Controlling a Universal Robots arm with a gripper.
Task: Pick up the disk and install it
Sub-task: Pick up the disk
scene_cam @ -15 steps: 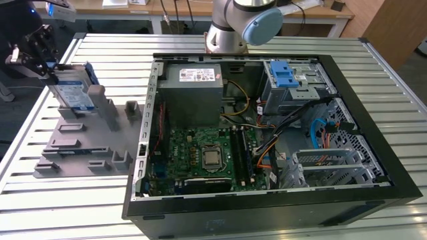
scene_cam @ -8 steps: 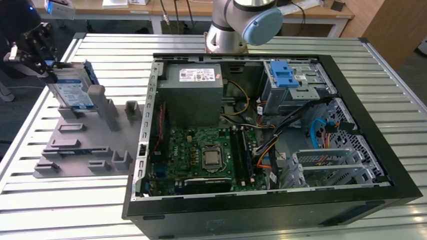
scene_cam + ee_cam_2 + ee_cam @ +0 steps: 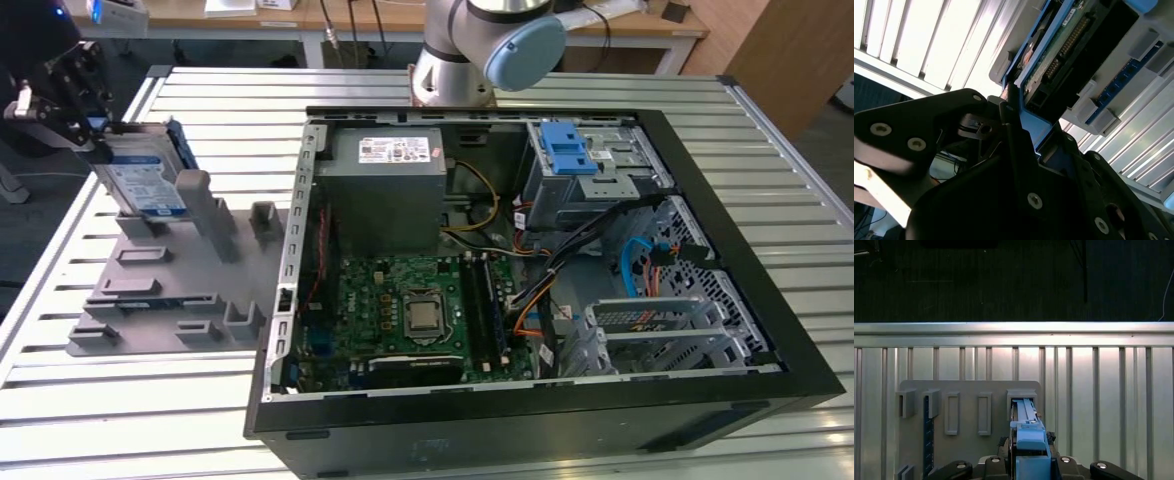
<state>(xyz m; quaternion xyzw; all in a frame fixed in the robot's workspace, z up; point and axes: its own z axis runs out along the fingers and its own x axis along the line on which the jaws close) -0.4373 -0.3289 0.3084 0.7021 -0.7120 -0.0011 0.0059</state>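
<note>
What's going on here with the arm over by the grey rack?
The arm's black gripper is closed on the flat silver metal disk with a blue plastic frame. The disk stands upright at a slot of the grey plastic holder on the slatted metal table, at the exterior view's left. The open black computer case sits beside the holder, and the disk is not in it yet. The disk has not lifted clear of the slot.

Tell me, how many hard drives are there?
1. The disk stands on edge in the grey rack at the exterior view's left, gripper closed on it. More could be hidden in the computer's metal cage.
</note>
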